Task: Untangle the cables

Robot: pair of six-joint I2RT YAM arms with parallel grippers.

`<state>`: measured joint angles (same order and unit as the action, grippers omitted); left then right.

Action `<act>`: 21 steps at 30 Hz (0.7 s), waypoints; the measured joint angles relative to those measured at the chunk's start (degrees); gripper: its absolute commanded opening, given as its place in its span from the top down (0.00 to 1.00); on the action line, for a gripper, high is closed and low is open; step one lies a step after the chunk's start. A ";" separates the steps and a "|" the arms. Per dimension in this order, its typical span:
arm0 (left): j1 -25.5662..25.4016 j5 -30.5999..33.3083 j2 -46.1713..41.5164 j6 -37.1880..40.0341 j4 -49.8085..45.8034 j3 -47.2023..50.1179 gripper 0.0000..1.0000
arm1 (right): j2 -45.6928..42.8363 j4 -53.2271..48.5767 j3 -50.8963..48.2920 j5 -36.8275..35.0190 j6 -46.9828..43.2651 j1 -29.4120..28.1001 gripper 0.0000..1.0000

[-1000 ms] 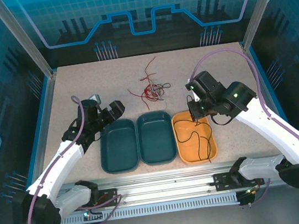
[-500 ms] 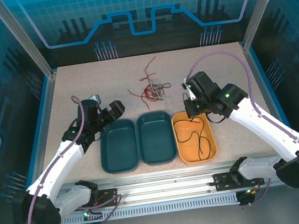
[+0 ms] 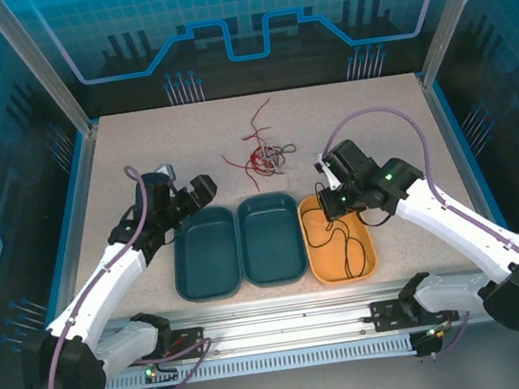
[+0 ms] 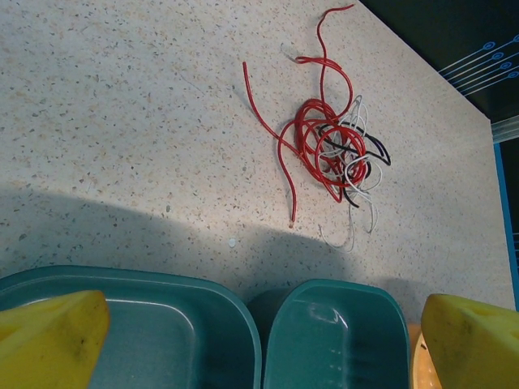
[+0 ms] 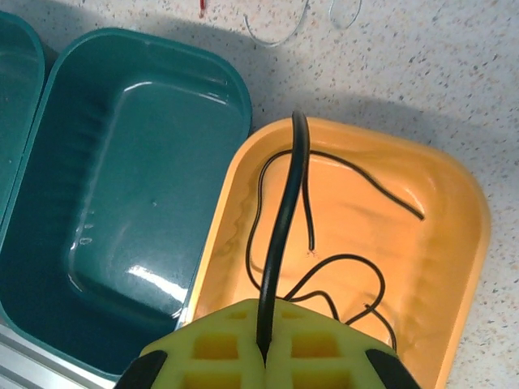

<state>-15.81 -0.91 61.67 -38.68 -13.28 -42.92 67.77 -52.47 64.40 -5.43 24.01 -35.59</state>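
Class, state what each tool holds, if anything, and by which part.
Right tool pinches the black cable, the rest looping into the orange tray; how near its end is hidden. Left tool: open, empty.

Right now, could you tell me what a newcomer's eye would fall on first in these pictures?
The bright orange tray, right of centre at the front of the table, draws the eye: the right gripper is shut on a black cable that trails into it. Farther back, mid-table, lies a tangle of red, white and black cables.

A speckled beige table (image 3: 136,144) sits boxed in by blue translucent panels (image 3: 244,13) (aluminium posts (image 3: 33,62) at the corners).
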 measured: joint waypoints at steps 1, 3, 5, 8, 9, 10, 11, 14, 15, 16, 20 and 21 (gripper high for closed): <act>0.00 0.00 0.11 0.00 0.02 0.00 0.01 | 0.00 0.07 -0.37 0.13 0.15 -0.13 1.00; 0.00 0.00 0.39 0.00 0.02 -0.02 0.01 | 0.11 0.02 -1.16 0.35 0.35 -0.52 1.00; 0.00 0.00 0.74 0.00 0.04 0.00 0.01 | 0.59 0.02 -1.73 0.39 0.44 -0.83 1.00; 0.00 -0.02 1.33 0.00 0.02 -0.02 0.01 | 2.01 0.07 -2.40 0.39 0.42 -1.40 1.00; 0.00 -0.02 1.46 0.00 0.02 -0.02 0.01 | 2.49 0.02 -2.69 0.37 0.42 -1.55 1.00; 0.00 -0.02 1.57 0.00 0.02 -0.02 0.01 | 3.02 0.02 -2.93 0.37 0.42 -1.66 1.00; 0.00 -0.04 1.68 0.00 0.04 0.00 0.01 | 3.61 0.04 -3.23 0.37 0.42 -1.75 1.00; 0.00 -0.20 2.05 -0.02 0.07 -0.02 0.01 | 5.81 -0.13 -3.76 0.37 0.39 -1.86 1.00; 0.00 -0.22 2.14 -0.02 0.07 -0.02 0.01 | 6.82 -0.13 -3.78 0.37 0.39 -1.86 1.00; 0.00 -0.31 2.16 -0.02 0.07 -0.02 0.01 | 7.67 -0.13 -3.78 0.37 0.42 -1.86 1.00; 0.00 -0.42 2.38 0.00 0.09 -0.02 0.01 | 11.54 -0.13 -3.80 0.33 0.42 -1.86 1.00; 0.00 -0.42 2.45 -0.02 0.09 -0.02 0.01 | 12.48 -0.13 -3.80 0.35 0.42 -1.86 1.00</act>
<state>-15.81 -1.32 64.12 -38.70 -13.19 -42.94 80.25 -52.60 60.60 -5.08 24.43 -37.45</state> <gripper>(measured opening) 0.992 0.062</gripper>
